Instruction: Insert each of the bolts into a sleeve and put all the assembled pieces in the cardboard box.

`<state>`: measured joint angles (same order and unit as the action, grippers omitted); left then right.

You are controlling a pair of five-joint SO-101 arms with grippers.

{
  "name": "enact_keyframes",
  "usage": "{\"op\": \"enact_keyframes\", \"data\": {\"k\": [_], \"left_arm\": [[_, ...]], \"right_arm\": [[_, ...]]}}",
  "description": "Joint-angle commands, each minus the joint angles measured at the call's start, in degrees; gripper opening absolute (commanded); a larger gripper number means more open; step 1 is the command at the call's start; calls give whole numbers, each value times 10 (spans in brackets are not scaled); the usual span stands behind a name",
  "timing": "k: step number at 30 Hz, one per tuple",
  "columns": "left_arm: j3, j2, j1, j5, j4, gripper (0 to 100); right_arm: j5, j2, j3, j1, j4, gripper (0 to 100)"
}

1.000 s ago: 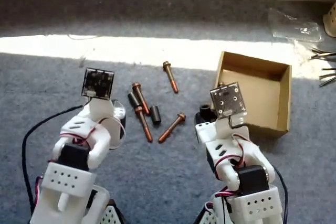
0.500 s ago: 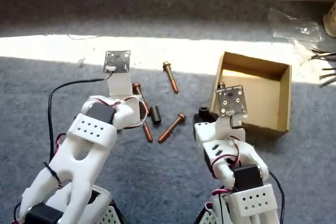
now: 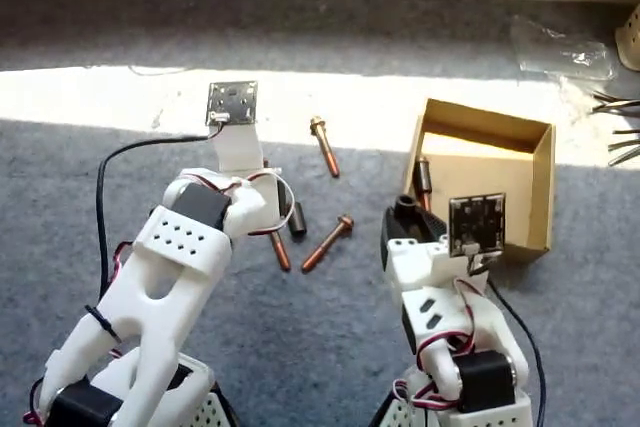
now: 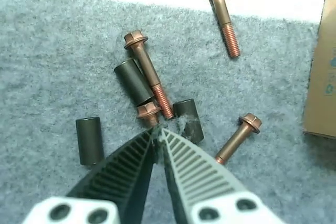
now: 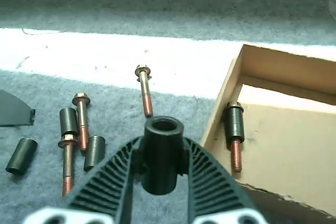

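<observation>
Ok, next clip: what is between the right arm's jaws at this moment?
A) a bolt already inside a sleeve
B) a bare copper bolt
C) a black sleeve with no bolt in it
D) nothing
C: the right wrist view shows the right jaws closed on a black sleeve whose open end is empty; the assembled piece lies in the cardboard box.

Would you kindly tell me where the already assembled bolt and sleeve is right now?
In the high view, the assembled piece lies inside the cardboard box beside its left wall, just beyond the right hand holding a sleeve.
</observation>
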<state>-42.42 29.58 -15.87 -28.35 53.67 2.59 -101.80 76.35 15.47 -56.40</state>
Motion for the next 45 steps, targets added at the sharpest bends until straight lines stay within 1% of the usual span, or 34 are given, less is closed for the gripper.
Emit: {"op": "enact_keyframes", "data": {"k": [1,4,7,9,14,24,32,45], "left_arm": [[29,-20,-7,-5,3,5],[30,-80,-12,-18,-16,17],[31,-163,-22,-42,-47,91],[41,-195,-29,-58,-55,111],[51,-186,-33,-69,-55,80],[47,-233,-28,-69,-66,81],[47,-242,1,-69,-75,81],[42,-246,22,-66,-75,81]], "right_arm": [[2,-36,10,-7,-2,5],[2,-23,13,-6,-1,5],[2,-35,18,-6,0,5],[2,-37,19,-6,3,5],[2,-36,19,-6,3,5],[2,-36,19,-6,2,5],[1,-36,19,-5,2,5],[1,-36,19,-5,2,5]]}}
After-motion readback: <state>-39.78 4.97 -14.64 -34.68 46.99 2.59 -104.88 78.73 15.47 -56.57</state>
